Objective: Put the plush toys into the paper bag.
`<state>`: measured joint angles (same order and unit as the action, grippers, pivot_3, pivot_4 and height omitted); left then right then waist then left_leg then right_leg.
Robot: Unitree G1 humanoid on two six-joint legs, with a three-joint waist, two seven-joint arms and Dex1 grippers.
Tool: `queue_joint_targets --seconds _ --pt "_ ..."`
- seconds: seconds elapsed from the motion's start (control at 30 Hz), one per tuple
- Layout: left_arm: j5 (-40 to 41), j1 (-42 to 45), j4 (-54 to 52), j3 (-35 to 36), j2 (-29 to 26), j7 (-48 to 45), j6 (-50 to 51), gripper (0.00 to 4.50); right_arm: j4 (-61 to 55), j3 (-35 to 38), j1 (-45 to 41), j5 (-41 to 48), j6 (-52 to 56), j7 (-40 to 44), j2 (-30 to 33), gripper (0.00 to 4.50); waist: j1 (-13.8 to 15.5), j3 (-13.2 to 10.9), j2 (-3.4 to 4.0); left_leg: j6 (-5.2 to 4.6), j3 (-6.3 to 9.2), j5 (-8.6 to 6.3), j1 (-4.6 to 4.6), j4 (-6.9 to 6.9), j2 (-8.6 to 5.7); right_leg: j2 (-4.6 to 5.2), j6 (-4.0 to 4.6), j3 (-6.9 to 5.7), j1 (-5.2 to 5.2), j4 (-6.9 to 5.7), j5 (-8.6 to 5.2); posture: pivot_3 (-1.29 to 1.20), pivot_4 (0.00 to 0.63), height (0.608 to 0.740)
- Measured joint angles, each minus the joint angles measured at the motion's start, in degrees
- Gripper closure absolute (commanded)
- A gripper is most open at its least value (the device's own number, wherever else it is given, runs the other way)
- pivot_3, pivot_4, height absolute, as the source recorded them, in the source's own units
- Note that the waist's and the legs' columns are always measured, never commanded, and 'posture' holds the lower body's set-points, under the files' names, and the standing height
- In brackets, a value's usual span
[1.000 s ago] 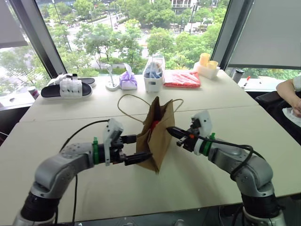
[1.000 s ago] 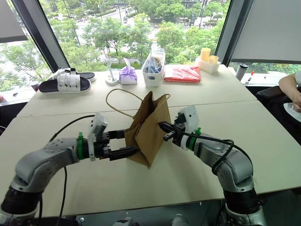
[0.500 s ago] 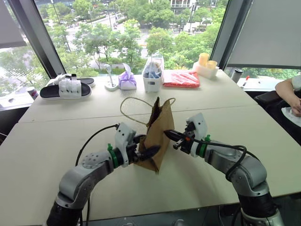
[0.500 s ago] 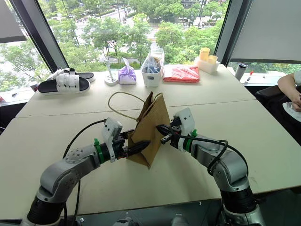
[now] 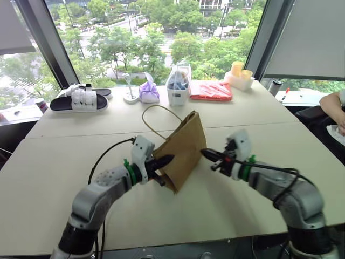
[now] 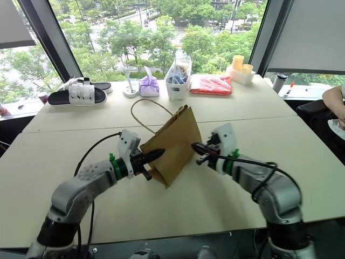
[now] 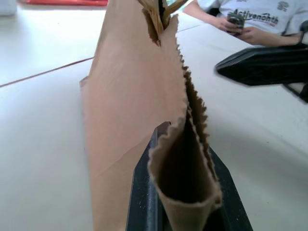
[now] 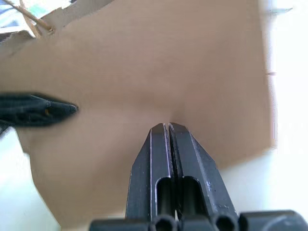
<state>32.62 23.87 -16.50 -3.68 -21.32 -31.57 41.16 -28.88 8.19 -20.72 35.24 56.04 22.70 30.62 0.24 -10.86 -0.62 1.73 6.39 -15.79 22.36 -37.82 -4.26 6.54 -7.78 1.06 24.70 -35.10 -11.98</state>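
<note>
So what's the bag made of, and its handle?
The bag looks like plain brown paper, matte: it creases and has a zigzag-cut top edge. The handle seems to be thin tan cord, maybe twisted paper; it loops up like string.

Head stereo pair overlooking table, wrist cameras close on paper bag [image 5: 183,148] from opposite sides

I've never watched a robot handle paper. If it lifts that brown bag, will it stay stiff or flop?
Probably floppy: the paper bag leans, and its edge folds where the left hand pinches it. It is likely light, being thin paper. It may tip easily, since it stands tilted on a narrow base.
</note>
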Motion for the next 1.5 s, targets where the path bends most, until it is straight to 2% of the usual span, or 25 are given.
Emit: queue_joint_targets --seconds 0.13,0.27,0.37,0.53,0.73,0.8,0.87,0.93,1.07,1.1,1.23,1.5 --pt "1.97 10.1 11.66 -0.32 -1.18 -15.05 -2.89 4.43 -3.47 10.12 2.71 4.74 2.77 1.54 5.36 4.5 0.45 0.0 -0.01 -0.07 0.02 -0.04 0.0 -0.06 0.01 0.0 -0.01 -0.09 -0.09 0.06 0.0 0.0 0.15 0.74" --pt "2.89 20.08 24.28 -3.92 -2.76 -33.08 -3.94 4.43 -4.85 19.89 6.58 8.33 5.06 1.52 8.87 4.5 0.42 0.0 0.0 -0.15 -0.03 -0.08 0.01 -0.1 -0.01 0.01 -0.01 -0.09 -0.12 0.05 -0.01 0.0 0.15 0.74" --pt "0.84 25.82 33.28 -6.93 -4.09 -44.5 -6.91 4.43 -5.66 24.59 8.65 9.46 5.99 0.81 10.6 4.5 0.01 0.0 0.0 -0.18 -0.06 -0.1 -0.03 -0.1 0.02 0.0 -0.01 -0.08 -0.12 0.04 -0.01 0.0 0.15 0.74" --pt "-8.09 31.26 49.05 -11.15 -3.58 -55.17 -20.34 4.43 -8.95 28.09 11.39 12.96 7.08 -0.37 10.94 4.5 -0.13 0.0 0.0 -0.19 -0.06 -0.1 -0.03 -0.1 0.04 0.01 -0.02 -0.07 -0.12 0.03 -0.01 0.0 0.15 0.74" --pt "-15.5 37.77 66.37 -11.14 0.41 -58.65 -35.71 4.43 -12.7 29.03 14.17 15.53 7.32 -3.1 10.93 4.5 0.52 -0.03 -0.05 -0.21 -0.03 -0.11 0.04 -0.16 0.01 0.06 -0.05 -0.08 -0.12 0.06 -0.01 0.0 0.15 0.74" --pt "-17.43 38.93 69.66 -11.0 1.22 -59.41 -39.16 3.91 -13.55 28.89 14.74 16.13 7.32 -4.2 10.92 4.5 0.49 -0.03 -0.05 -0.22 -0.03 -0.12 0.04 -0.16 0.01 0.08 -0.06 -0.08 -0.12 0.06 -0.02 0.0 0.15 0.74" --pt "-18.99 39.04 71.5 -11.0 1.37 -59.43 -39.39 3.18 -13.62 28.17 14.89 16.43 7.27 -4.61 10.95 4.5 0.45 -0.03 -0.06 -0.23 -0.02 -0.12 0.04 -0.17 0.01 0.08 -0.07 -0.09 -0.12 0.04 -0.02 0.0 0.15 0.74" --pt "-19.89 39.0 72.1 -10.93 1.1 -59.48 -39.27 2.28 -13.58 27.06 15.22 16.43 7.21 -4.67 11.06 4.5 0.29 -0.03 -0.06 -0.23 -0.02 -0.12 0.03 -0.17 0.02 0.06 -0.07 -0.1 -0.11 0.01 -0.03 0.0 0.15 0.74" --pt "-20.57 38.64 70.77 -9.48 -1.3 -59.47 -38.78 0.21 -13.38 24.8 15.12 16.31 6.58 -4.3 12.11 4.5 0.05 -0.03 -0.06 -0.23 -0.01 -0.12 0.02 -0.16 0.03 0.06 -0.08 -0.09 -0.1 -0.01 -0.03 0.0 0.15 0.74" --pt "-20.67 38.45 70.18 -8.81 -1.88 -59.45 -38.47 0.09 -13.21 24.67 15.1 16.22 6.28 -4.21 12.36 4.5 0.09 -0.03 -0.06 -0.23 -0.01 -0.12 0.02 -0.17 0.03 0.06 -0.08 -0.09 -0.1 -0.01 -0.03 0.0 0.15 0.74" --pt "-19.31 33.93 63.32 -5.31 -5.72 -57.77 -33.02 0.09 -10.92 22.15 14.35 15.25 4.48 -2.49 13.83 4.5 -0.13 -0.03 -0.05 -0.23 0.02 -0.12 0.01 -0.16 0.06 0.05 -0.09 -0.09 -0.1 -0.03 -0.03 0.0 0.15 0.74" --pt "-10.95 18.8 33.71 5.19 -11.63 -44.72 -14.34 0.09 -8.29 18.96 14.24 12.79 0.94 2.29 17.65 4.5 -0.81 -0.03 -0.05 -0.23 0.18 -0.12 0.0 -0.16 0.11 0.09 -0.1 -0.04 -0.09 -0.05 -0.04 0.0 0.15 0.74"
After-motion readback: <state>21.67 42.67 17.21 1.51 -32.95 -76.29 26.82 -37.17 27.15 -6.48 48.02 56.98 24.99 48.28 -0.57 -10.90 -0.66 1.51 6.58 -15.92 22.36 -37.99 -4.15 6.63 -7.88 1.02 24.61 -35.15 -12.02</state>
